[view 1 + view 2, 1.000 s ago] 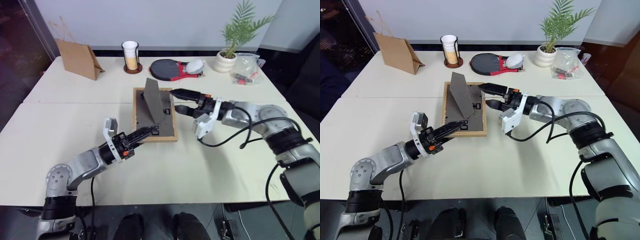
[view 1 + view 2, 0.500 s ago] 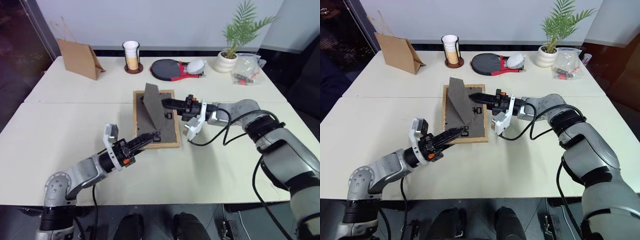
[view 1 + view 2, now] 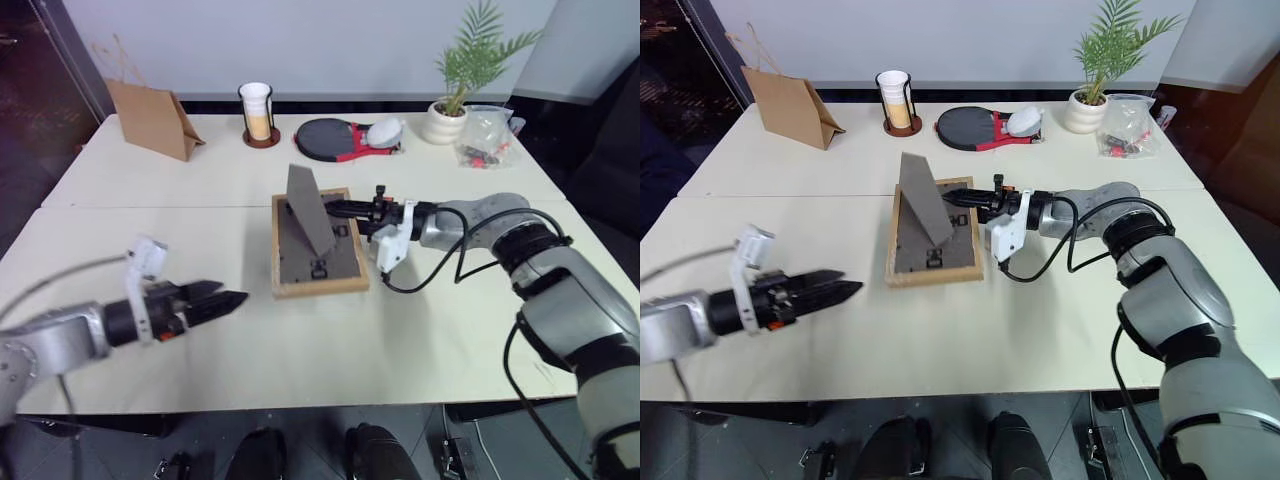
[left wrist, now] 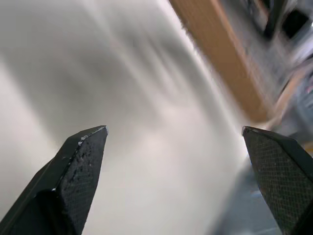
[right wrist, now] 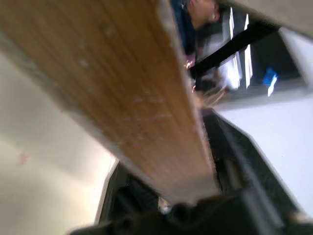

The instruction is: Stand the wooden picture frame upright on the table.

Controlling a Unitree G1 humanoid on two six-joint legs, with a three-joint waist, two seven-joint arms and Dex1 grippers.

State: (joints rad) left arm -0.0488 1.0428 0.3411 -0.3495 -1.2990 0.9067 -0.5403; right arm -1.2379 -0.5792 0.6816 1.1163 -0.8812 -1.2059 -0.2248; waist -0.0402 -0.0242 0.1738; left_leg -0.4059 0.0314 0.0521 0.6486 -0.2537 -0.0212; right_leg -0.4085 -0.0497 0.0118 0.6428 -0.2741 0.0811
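A: How far along is the job looking?

B: Not far, I'd judge. The wooden picture frame (image 3: 318, 245) is being held face down above the table (image 3: 420, 320), near the middle and just this side of the seam between the two slabs. Its dark grey back is facing up and the fold-out stand (image 3: 307, 208) is sticking up from it like a little tent. So the stand is out, but the frame itself is not standing yet; setting it onto that stand is what's left.

A: Who is holding it?

B: The right gripper (image 3: 342, 208) is reaching in level from the right side, pointing toward the robot's left, with its fingers narrowed at the frame's right edge by the stand. In the right wrist view the light wood edge (image 5: 122, 93) is running right up between its fingers, so I'm reading it as clamped on the frame.

A: And the other arm?

B: The left gripper (image 3: 222, 298) is hanging above the table well to the left of the frame, apart from it, pointing roughly toward it and slightly down. Its fingers (image 4: 73, 166) are spread wide with nothing between them, just bare tabletop beyond, with the frame's wooden border at the far corner of that view
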